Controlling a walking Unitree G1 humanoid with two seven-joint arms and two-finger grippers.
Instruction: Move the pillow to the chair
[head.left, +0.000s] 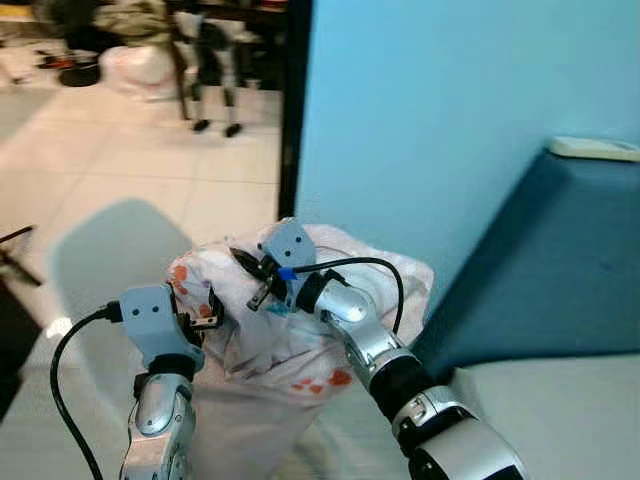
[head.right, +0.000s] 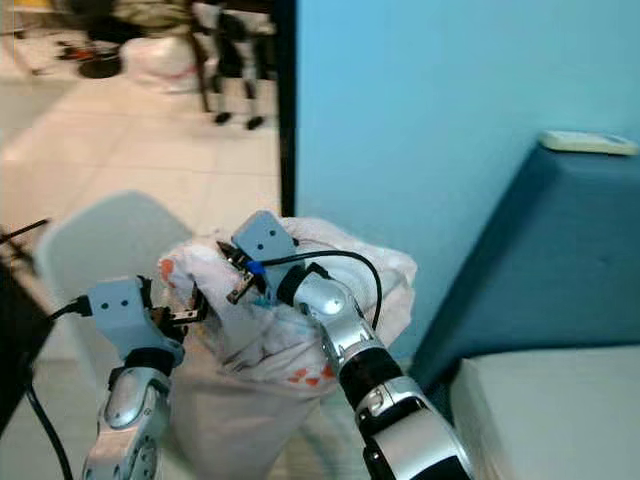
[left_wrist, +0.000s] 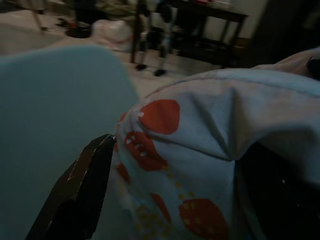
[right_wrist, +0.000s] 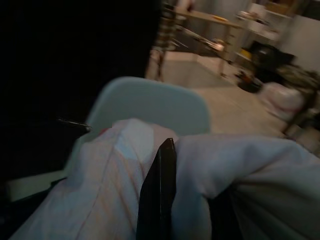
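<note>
Just before the pale chair (head.left: 100, 250), the strawberry-print pillow (head.left: 290, 340) hangs clamped between both pincers, left (head.left: 205, 312) and right (head.left: 262, 290). Carrying is still under way; lowering onto the seat remains.

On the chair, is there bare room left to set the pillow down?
The pale chair shows bare backrest left of the pillow. Its seat is hidden beneath the pillow, so I cannot tell how much is free. Both grippers, left and right, crowd the pillow's top, pinching the cloth. Open tiled floor lies beyond; the blue wall closes the right.
</note>
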